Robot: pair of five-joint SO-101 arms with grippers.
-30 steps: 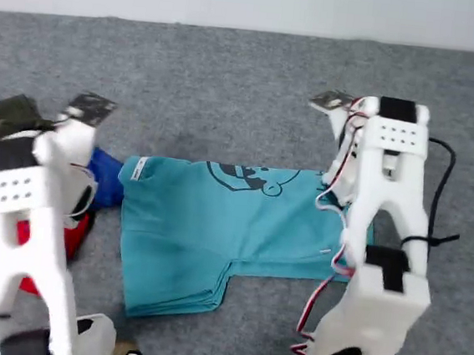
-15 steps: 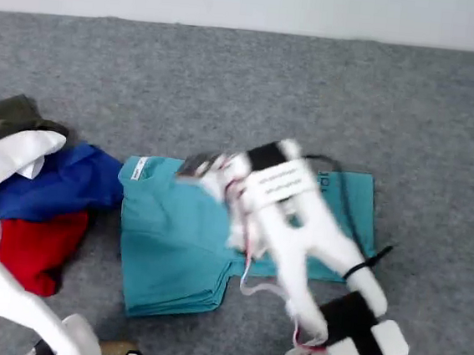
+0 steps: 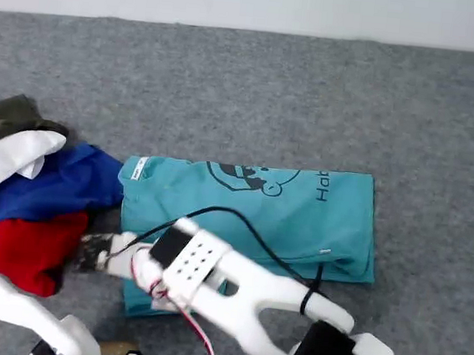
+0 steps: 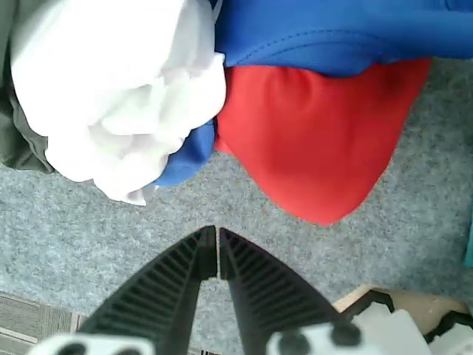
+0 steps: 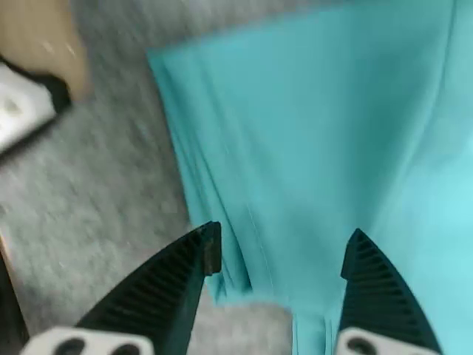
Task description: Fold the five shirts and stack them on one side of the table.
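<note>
A teal shirt (image 3: 301, 213), partly folded, lies flat mid-table. To its left sits a loose pile: a dark olive shirt (image 3: 4, 113), a white shirt (image 3: 12, 160), a blue shirt (image 3: 60, 181) and a red shirt (image 3: 33, 246). My right gripper (image 3: 91, 253) is stretched across to the teal shirt's near left corner, next to the red shirt. In the right wrist view the right gripper (image 5: 284, 251) is open over the teal shirt's (image 5: 332, 133) layered edge. My left gripper (image 4: 219, 248) is shut and holds nothing, above bare carpet just short of the red shirt (image 4: 318, 126) and white shirt (image 4: 126, 81).
Grey carpet (image 3: 253, 95) covers the table up to a pale wall at the back. Both arm bases (image 3: 329, 354) stand at the near edge, and the right arm's body and cable lie over the teal shirt's near part. A tan mount (image 4: 369, 303) is beside the left gripper.
The right arm swung from the teal shirt's right end across it to its near left corner. The left arm dropped back to the near left, uncovering the pile.
</note>
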